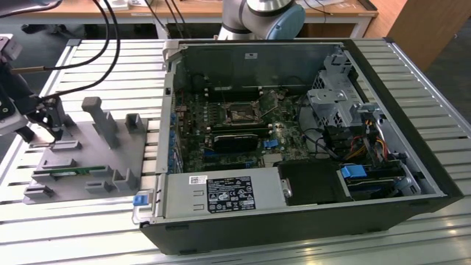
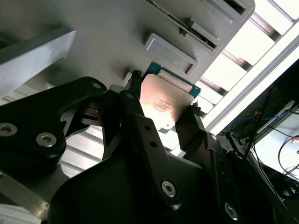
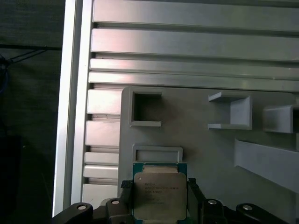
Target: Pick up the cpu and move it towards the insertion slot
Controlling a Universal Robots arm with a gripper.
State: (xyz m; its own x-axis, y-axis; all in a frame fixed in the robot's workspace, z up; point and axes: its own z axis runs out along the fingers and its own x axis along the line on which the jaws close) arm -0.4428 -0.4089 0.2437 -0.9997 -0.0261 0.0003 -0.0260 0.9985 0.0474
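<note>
The cpu [image 3: 159, 196] is a small square chip with a shiny metal top and a green rim. In both wrist views it sits between my black fingers [image 3: 125, 190], which press on its two opposite edges. My gripper [image 3: 159, 189] is shut on it just over the grey tray [image 3: 205, 158], close to a small rectangular recess [image 3: 157, 154]. The second wrist view shows the cpu [image 2: 163, 100] raised off the tray between the gripper [image 2: 162, 106] fingers. In the exterior view my gripper [image 1: 43, 132] hangs over the tray's far left end. The insertion slot [image 1: 239, 114] lies inside the open computer case, well to the exterior view's right.
The grey tray [image 1: 96, 165] carries upright posts [image 1: 99, 118] and a narrow green memory stick [image 1: 66, 173]. The case's metal wall [image 1: 167, 110] stands between tray and motherboard. Black cables [image 1: 110, 38] hang over the slatted table behind the tray. A drive cage [image 1: 335, 102] stands beside the socket.
</note>
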